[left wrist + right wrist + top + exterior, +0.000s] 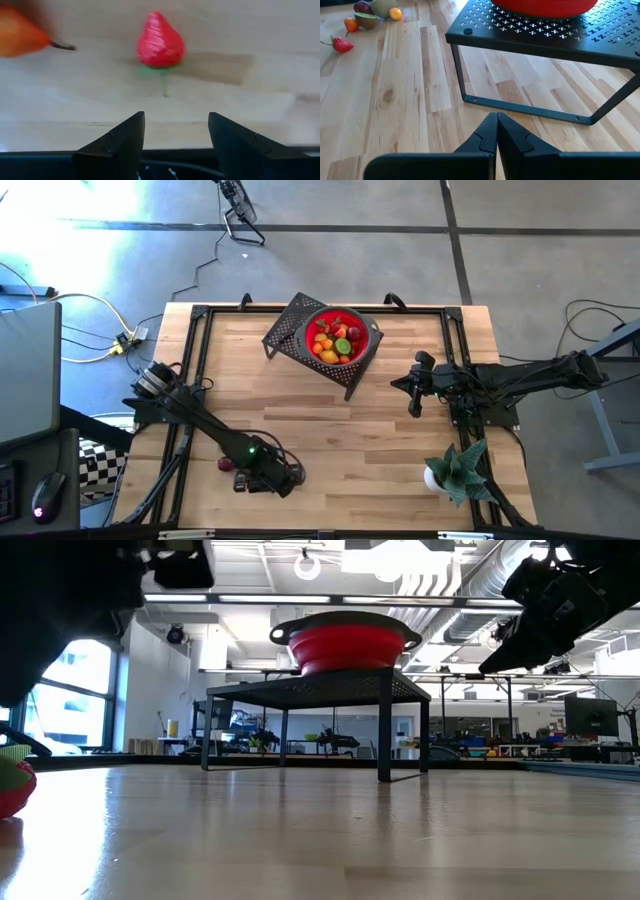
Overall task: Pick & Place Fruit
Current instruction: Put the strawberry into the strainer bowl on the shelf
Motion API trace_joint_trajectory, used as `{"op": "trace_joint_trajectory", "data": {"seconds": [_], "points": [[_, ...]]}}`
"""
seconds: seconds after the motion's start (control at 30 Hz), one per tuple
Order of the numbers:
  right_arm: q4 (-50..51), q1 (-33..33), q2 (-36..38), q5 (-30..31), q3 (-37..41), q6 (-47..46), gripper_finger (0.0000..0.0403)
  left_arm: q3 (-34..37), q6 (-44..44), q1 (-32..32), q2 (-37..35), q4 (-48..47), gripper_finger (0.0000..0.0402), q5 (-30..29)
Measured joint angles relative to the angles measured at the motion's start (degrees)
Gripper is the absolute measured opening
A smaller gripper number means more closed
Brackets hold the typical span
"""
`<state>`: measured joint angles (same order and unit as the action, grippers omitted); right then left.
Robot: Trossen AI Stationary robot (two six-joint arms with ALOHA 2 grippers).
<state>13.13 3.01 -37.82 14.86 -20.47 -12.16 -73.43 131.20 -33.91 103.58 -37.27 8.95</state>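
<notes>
Pale wooden plank tabletop [330, 430] fills my view, grey concrete floor around it. My red toy strawberry [160, 41] lies loose there before my left gripper [175, 135], jaws parted, empty. More toy fruit [335, 340] fills the red bowl [345, 643] on the black perforated metal stand [545, 37]. My right gripper [496, 131] hovers beside it, pinched closed.

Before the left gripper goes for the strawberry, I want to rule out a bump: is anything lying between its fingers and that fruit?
Nothing visible does. In the left wrist view the left gripper is open, and only bare table lies between it and the red strawberry. An orange fruit sits off to one side, clear of that path.
</notes>
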Motion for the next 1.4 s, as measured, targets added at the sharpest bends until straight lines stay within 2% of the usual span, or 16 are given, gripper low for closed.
{"op": "trace_joint_trajectory", "data": {"seconds": [0.4,1.4], "points": [[0.04,-0.02,-0.02,-0.01,0.00,-0.01,0.0002,0.00,5.87,-0.76,0.71,-2.00,0.0214,-0.67],[0.03,-0.02,0.00,-0.01,0.00,-0.02,0.0003,0.00,6.64,-0.66,3.51,-0.04,0.0214,-1.73]]}}
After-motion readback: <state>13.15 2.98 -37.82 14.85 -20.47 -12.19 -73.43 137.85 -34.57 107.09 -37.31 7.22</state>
